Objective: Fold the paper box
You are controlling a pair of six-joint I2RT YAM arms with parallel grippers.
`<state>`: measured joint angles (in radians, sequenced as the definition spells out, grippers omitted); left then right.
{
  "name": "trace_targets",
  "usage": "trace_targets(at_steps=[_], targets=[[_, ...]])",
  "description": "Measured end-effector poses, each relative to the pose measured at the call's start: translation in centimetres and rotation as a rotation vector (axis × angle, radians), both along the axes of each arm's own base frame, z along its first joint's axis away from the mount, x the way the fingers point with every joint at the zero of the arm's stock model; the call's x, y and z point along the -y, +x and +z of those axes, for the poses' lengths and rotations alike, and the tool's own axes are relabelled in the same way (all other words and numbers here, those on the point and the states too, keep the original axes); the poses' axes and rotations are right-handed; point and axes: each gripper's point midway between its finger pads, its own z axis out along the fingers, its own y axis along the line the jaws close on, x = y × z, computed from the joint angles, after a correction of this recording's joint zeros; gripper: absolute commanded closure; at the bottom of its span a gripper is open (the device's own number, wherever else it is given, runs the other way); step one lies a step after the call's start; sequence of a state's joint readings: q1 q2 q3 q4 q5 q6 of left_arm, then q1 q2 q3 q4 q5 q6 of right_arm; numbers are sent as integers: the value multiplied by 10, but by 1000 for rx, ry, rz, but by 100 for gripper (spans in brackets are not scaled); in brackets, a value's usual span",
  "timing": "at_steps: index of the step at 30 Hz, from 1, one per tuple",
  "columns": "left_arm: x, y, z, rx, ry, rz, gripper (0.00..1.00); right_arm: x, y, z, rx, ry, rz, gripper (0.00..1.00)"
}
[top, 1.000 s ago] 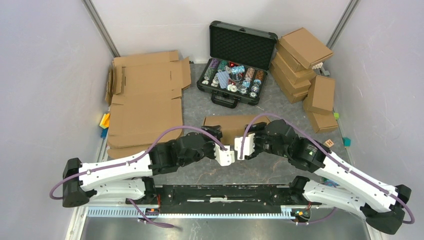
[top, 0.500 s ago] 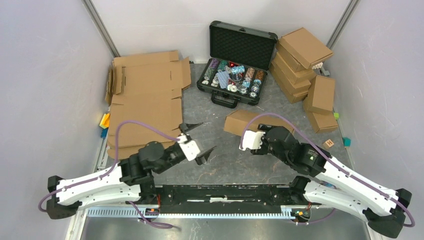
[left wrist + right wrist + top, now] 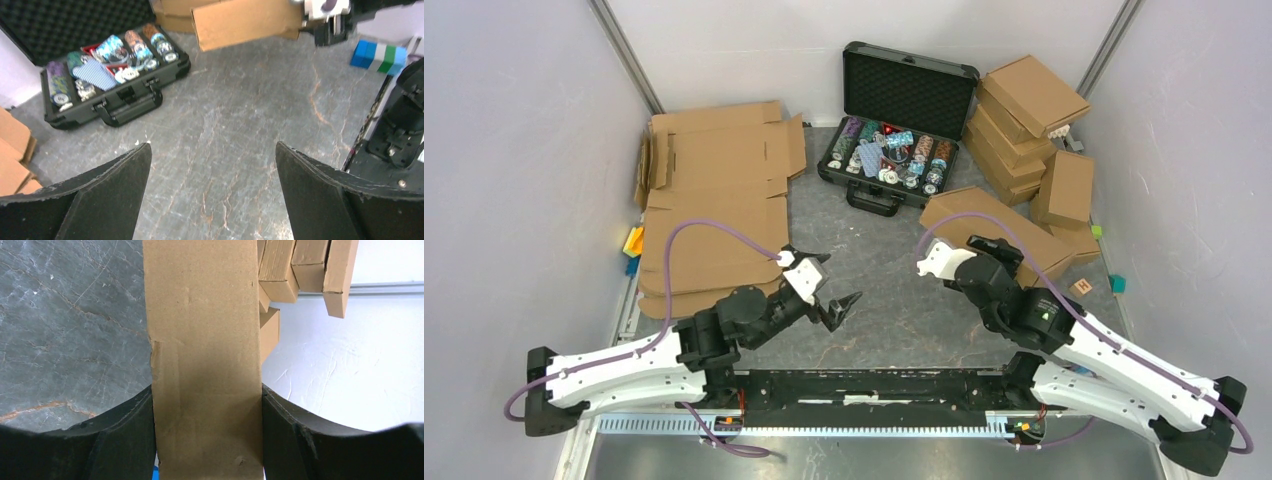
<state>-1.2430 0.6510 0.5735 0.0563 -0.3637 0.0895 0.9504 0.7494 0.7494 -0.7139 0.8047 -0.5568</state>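
Observation:
The paper box [image 3: 994,222] is a closed, flat brown cardboard mailer, held off the table at the right. My right gripper [image 3: 1001,256] is shut on its near edge. In the right wrist view the box [image 3: 205,340] fills the gap of the right gripper [image 3: 206,390], and both black fingers press its sides. My left gripper [image 3: 840,279] hangs open over the bare table left of centre, well apart from the box. The left wrist view shows the left gripper [image 3: 212,150] wide open with only grey table between its fingers, and the box [image 3: 245,22] far off at the top.
Flat cardboard blanks [image 3: 714,210] lie stacked at the back left. An open black case [image 3: 894,150] of colourful chips stands at the back centre. Folded boxes [image 3: 1029,110] are piled at the back right, just beyond the held box. Small coloured blocks [image 3: 382,52] lie by the right edge.
The left gripper let go of the box, opened wide and drew back to the left. The right arm carried the box right and toward the back pile.

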Motion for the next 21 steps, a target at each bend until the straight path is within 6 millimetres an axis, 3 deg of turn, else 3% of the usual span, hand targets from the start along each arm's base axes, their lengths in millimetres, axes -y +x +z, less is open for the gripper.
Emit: trace_targets(at_steps=[7, 11, 15, 17, 19, 21], targets=[[4, 4, -45, -55, 92, 26, 0, 4, 3, -14, 5, -10, -69, 69], [6, 6, -52, -64, 111, 33, 0, 7, 3, -41, -52, -84, -116, 70], [4, 11, -51, -71, 91, 71, 0, 28, 4, -66, -108, -183, -220, 66], [0, 16, -52, -82, 81, 106, 0, 42, 9, -68, -106, -192, -300, 53], [-5, 21, -56, -94, 74, 141, 0, 52, 14, -68, -94, -197, -362, 5], [-11, 29, -59, -110, 67, 182, 0, 58, 21, -71, -81, -206, -419, 2]])
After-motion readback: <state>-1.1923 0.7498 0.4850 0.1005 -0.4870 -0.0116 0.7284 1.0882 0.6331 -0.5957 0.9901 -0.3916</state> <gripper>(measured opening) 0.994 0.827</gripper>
